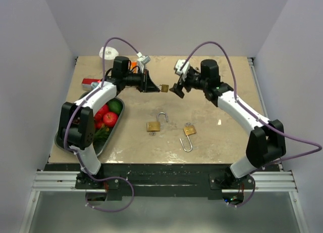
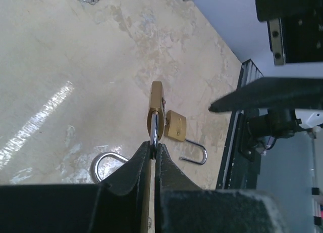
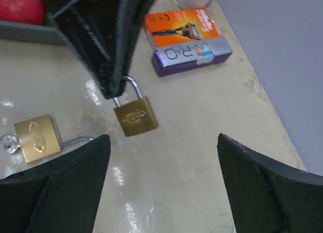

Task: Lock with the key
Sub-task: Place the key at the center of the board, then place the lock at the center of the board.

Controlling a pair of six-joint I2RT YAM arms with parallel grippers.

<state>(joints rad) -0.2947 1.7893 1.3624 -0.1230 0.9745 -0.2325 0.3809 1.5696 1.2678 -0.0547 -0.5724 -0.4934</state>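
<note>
The left tool (image 2: 153, 151) was pinched tight on the steel shackle (image 3: 128, 86) of a small brass padlock (image 3: 135, 117), which hung above the desk (image 3: 202, 117) with its body dangling free. The right tool (image 3: 160, 139) stood wide and empty, facing it. The padlock looked dense for its size, rigid, smooth-sided and probably slippery. Hung by the thin shackle it could swing, so the flat faces of the body seemed the steadier hold. The emblem stamped on its face was unreadable. Two other padlocks (image 1: 190, 130) lay on the desk with shackles open, and what looked like a key (image 3: 6, 142) lay just beside one. A razor box (image 3: 186, 38) showed large letters "R" and "O"; its brand line read "Gillette".
</note>
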